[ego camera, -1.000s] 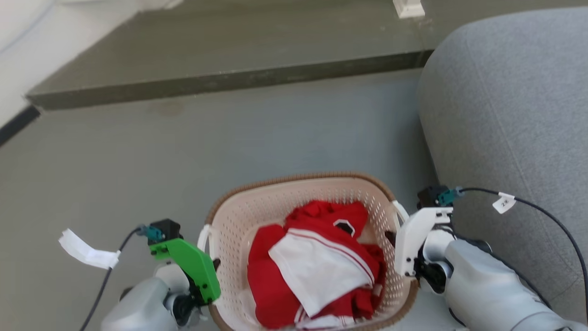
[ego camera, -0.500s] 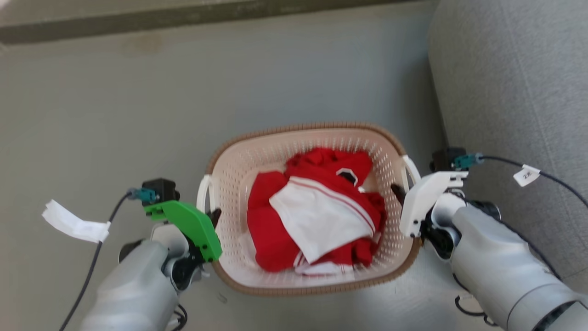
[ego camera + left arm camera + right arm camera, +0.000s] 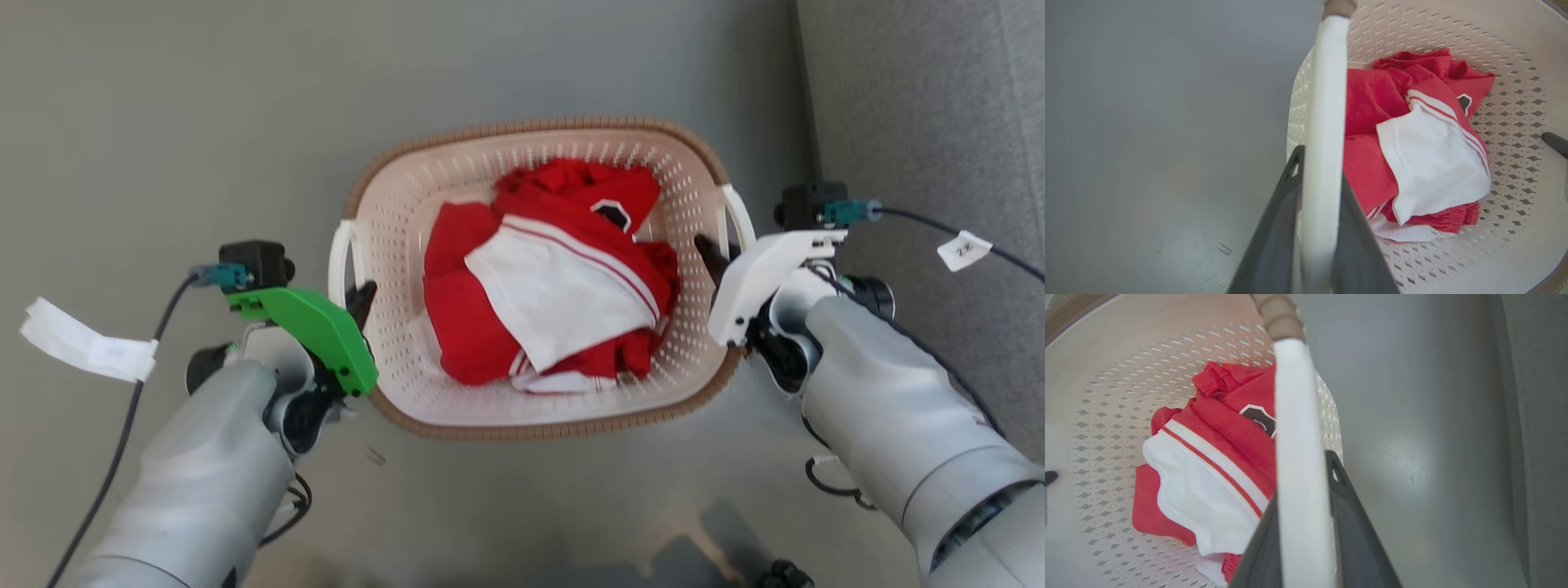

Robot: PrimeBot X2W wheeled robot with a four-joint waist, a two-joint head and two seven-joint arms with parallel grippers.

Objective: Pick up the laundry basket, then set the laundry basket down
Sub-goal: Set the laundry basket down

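Note:
The laundry basket [image 3: 522,128], cream with perforated walls and a brown rim, sits between my two arms over the grey floor. Red and white clothes [image 3: 555,286] lie inside it. My left gripper [image 3: 357,300] is shut on the basket's left white handle [image 3: 336,261]; in the left wrist view the handle [image 3: 1325,122] runs between the dark fingers [image 3: 1274,237]. My right gripper [image 3: 709,251] is shut on the right white handle [image 3: 739,214], which the right wrist view shows as a white bar [image 3: 1296,437] clamped between its fingers [image 3: 1349,522]. Whether the basket rests on the floor I cannot tell.
A grey sofa [image 3: 922,122] stands close along the right, next to my right arm. Bare grey floor [image 3: 163,122] stretches to the left and ahead. Cables with paper tags [image 3: 82,347] hang from both wrists.
The head camera has tilted down: the dark step has left the picture and the basket shows higher and larger. Both grippers keep their hold on the handles.

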